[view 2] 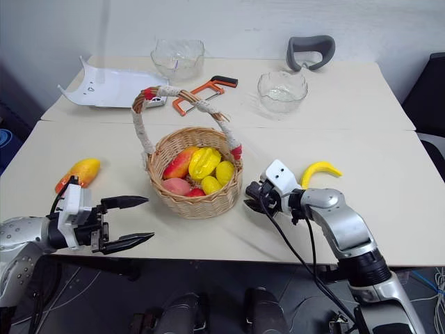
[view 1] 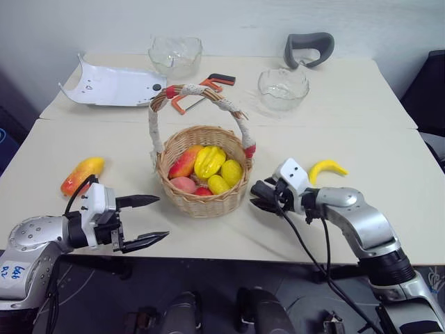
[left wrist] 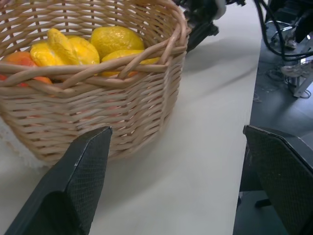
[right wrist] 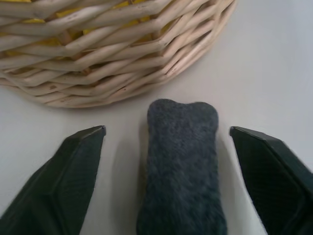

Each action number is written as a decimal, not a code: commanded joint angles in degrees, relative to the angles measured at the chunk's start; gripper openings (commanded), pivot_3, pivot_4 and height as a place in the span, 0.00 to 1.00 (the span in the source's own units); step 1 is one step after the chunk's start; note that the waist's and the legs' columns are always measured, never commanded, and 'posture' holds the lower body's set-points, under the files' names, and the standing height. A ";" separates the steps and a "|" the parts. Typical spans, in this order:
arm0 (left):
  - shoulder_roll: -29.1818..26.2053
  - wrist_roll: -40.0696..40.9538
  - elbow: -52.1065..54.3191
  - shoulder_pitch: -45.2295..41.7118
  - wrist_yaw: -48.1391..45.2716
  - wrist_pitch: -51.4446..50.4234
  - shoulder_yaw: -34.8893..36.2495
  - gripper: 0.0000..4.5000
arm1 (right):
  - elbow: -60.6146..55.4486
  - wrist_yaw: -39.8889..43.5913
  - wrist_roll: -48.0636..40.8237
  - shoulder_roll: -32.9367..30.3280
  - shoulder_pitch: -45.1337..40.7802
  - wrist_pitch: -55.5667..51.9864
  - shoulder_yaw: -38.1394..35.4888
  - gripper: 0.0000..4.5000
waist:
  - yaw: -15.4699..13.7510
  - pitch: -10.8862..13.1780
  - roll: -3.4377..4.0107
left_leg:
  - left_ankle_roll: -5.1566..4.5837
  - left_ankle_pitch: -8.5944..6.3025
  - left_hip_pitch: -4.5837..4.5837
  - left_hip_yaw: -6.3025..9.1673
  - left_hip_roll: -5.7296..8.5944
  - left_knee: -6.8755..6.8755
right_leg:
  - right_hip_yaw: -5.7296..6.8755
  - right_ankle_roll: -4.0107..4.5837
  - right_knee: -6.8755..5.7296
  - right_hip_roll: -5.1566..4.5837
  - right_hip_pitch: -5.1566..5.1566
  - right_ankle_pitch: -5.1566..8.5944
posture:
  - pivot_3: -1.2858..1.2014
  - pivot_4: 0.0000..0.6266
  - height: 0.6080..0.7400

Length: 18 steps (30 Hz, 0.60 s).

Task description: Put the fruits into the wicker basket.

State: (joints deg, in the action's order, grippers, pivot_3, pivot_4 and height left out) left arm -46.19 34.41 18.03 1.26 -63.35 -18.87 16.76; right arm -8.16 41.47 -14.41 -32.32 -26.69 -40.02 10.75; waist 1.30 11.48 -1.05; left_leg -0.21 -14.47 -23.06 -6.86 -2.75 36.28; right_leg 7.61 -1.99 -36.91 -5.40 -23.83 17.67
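Observation:
The wicker basket [view 1: 206,202] stands mid-table with its wrapped handle arching over it. Inside lie a red-orange mango [view 1: 185,161], a starfruit [view 1: 208,161] and lemons [view 1: 231,172]. Another mango [view 1: 82,174] rests on the table left of the basket, and a yellow banana [view 1: 327,169] lies to its right. My left gripper [view 1: 163,217] hangs open near the table's front edge, pointing at the basket wall [left wrist: 98,107]. Just right of the basket, my right gripper [view 1: 259,196] is open. A dark grey fuzzy oblong pad [right wrist: 181,161] lies on its palm between its fingers [right wrist: 80,161], touching neither.
Two clear glass bowls [view 1: 175,54] [view 1: 283,88] stand at the back. A white plastic panel [view 1: 115,87] lies back left, an orange-handled saw [view 1: 208,89] behind the basket, and a grey curved pad [view 1: 309,49] back right. The table's front edge runs just beneath both grippers.

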 commanded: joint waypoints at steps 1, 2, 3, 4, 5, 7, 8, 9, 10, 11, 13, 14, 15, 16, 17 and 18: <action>0.13 2.50 4.77 -0.05 0.04 -0.90 -0.19 1.00 | -1.88 1.49 -0.79 -1.66 -0.46 0.50 -2.36 0.62 | 0.09 0.00 0.00 | 0.00 0.00 0.00 0.00 0.00 0.00 | 0.00 0.00 0.00 0.00 0.00 0.00 | 0.52 0.24 1.00; 0.26 2.88 5.69 -0.07 0.11 -1.16 -0.38 1.00 | -2.49 2.22 -1.28 -2.34 0.05 0.30 -2.76 0.55 | 0.09 0.00 0.00 | -0.01 0.00 0.00 0.01 -0.01 0.00 | 0.01 0.00 0.00 0.01 0.00 0.00 | 0.52 0.24 1.00; 0.50 3.67 6.72 -0.17 0.57 -1.89 -0.51 1.00 | -3.56 2.96 -2.38 -2.96 0.82 -0.34 -3.66 0.46 | 0.08 0.00 0.00 | -0.01 0.00 0.00 0.00 0.00 -0.01 | 0.00 0.00 0.00 0.00 0.00 0.00 | 0.52 0.24 1.00; 0.68 4.28 7.71 -0.36 1.09 -2.62 -0.85 1.00 | -5.19 4.36 -3.92 -3.71 1.88 -0.30 -4.90 0.38 | -0.01 0.00 0.00 | -0.01 -0.01 0.00 0.00 -0.01 -0.01 | 0.01 0.00 0.00 0.01 0.00 0.00 | 0.52 0.24 1.00; 0.78 4.48 8.51 -0.57 1.40 -3.05 -1.34 1.00 | -7.36 6.19 -5.82 -4.76 3.19 -0.26 -6.36 0.30 | -0.04 0.00 0.00 | -0.02 -0.01 0.00 0.01 -0.01 -0.01 | 0.01 0.00 0.00 0.01 0.01 0.00 | 0.52 0.24 1.00; 1.17 4.84 9.54 -1.23 2.19 -3.84 -2.29 1.00 | -12.38 9.18 -9.78 -7.24 6.29 -0.54 -10.27 0.24 | -0.22 0.00 0.00 | -0.03 -0.01 0.00 0.02 -0.01 -0.01 | 0.02 0.00 0.02 0.01 0.01 0.00 | 0.52 0.24 1.00; 1.47 5.11 9.85 -1.61 2.71 -4.22 -2.67 1.00 | -14.83 9.87 -11.96 -8.39 7.93 -1.32 -12.88 0.24 | -0.33 0.00 0.00 | -0.03 -0.02 0.00 0.02 0.00 -0.02 | 0.01 -0.01 0.02 0.01 0.01 0.00 | 0.52 0.24 1.00; 1.69 5.38 10.11 -1.91 3.04 -4.54 -2.94 1.00 | -16.85 10.31 -14.30 -9.28 9.39 -2.35 -15.51 0.24 | -0.57 0.00 0.00 | -0.04 -0.02 0.00 0.02 -0.01 -0.01 | 0.01 -0.01 0.02 0.02 0.02 0.00 | 0.52 0.24 1.00; 1.95 5.66 10.42 -2.19 3.37 -4.87 -3.23 1.00 | -18.94 10.95 -17.06 -10.50 11.21 -3.66 -19.11 0.24 | -0.69 0.00 0.00 | -0.04 -0.02 0.00 0.02 -0.01 -0.01 | 0.01 -0.01 0.02 0.02 0.02 0.00 | 0.52 0.24 1.00; 2.11 5.85 10.70 -2.33 3.47 -4.99 -3.56 1.00 | -20.61 11.84 -20.22 -11.98 13.30 -5.44 -23.59 0.24 | -0.79 0.00 0.00 | -0.04 -0.02 0.02 0.02 -0.01 0.00 | 0.00 -0.01 0.02 0.02 0.04 0.00 | 0.52 0.24 1.00; 2.52 6.01 10.87 -2.86 3.76 -5.14 -4.12 1.00 | -21.39 13.13 -23.76 -15.66 17.09 -8.48 -31.82 0.24 | -1.34 0.00 0.00 | -0.04 -0.03 0.04 0.02 -0.01 -0.01 | 0.00 -0.01 0.04 0.03 0.05 0.00 | 0.52 0.24 1.00; 2.75 6.13 10.77 -3.28 3.95 -5.25 -4.35 1.00 | -20.03 13.73 -23.42 -17.90 18.89 -8.79 -34.87 0.24 | -1.44 0.00 -0.01 | -0.06 -0.03 0.04 0.03 0.00 0.00 | 0.00 -0.01 0.06 0.03 0.07 0.00 | 0.52 0.24 1.00; 3.00 6.26 10.57 -3.77 4.03 -5.34 -4.57 1.00 | -16.83 14.34 -20.77 -20.31 20.98 -6.81 -37.21 0.24 | -1.53 0.00 0.00 | -0.06 -0.04 0.05 0.05 0.00 0.02 | 0.01 -0.01 0.08 0.03 0.10 0.00 | 0.52 0.24 1.00; 3.18 6.37 10.36 -4.27 4.03 -5.41 -4.77 1.00 | -12.77 14.73 -17.85 -22.34 22.74 -4.02 -38.85 0.24 | -1.67 0.00 -0.02 | -0.08 -0.05 0.05 0.04 0.01 0.03 | 0.01 -0.01 0.10 0.03 0.12 -0.01 | 0.52 0.24 1.00; 3.37 6.42 10.03 -4.87 4.01 -5.45 -5.01 1.00 | -6.99 14.12 -15.09 -23.60 23.58 -1.00 -40.04 0.24 | -1.81 -0.02 -0.05 | -0.08 -0.05 0.08 0.05 0.01 0.03 | 0.00 -0.02 0.15 0.04 0.16 -0.01 | 0.52 0.24 1.00; 3.53 6.34 9.68 -5.48 3.90 -5.41 -5.30 1.00 | -1.20 13.27 -12.72 -24.53 23.88 1.75 -40.49 0.24 | -1.99 -0.04 -0.09 | -0.09 -0.05 0.10 0.04 0.02 0.04 | 0.00 -0.03 0.18 0.05 0.19 -0.01 | 0.52 0.24 1.00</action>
State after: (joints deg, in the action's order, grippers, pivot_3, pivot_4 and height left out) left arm -42.79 39.22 26.76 -3.26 -59.47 -24.53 11.47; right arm -16.58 55.49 -31.08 -55.95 -3.22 -42.46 -26.89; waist -0.70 11.43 -1.13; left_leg -0.30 -14.52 -22.94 -6.84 -2.73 36.34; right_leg 7.62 -2.03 -36.70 -5.34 -23.61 17.65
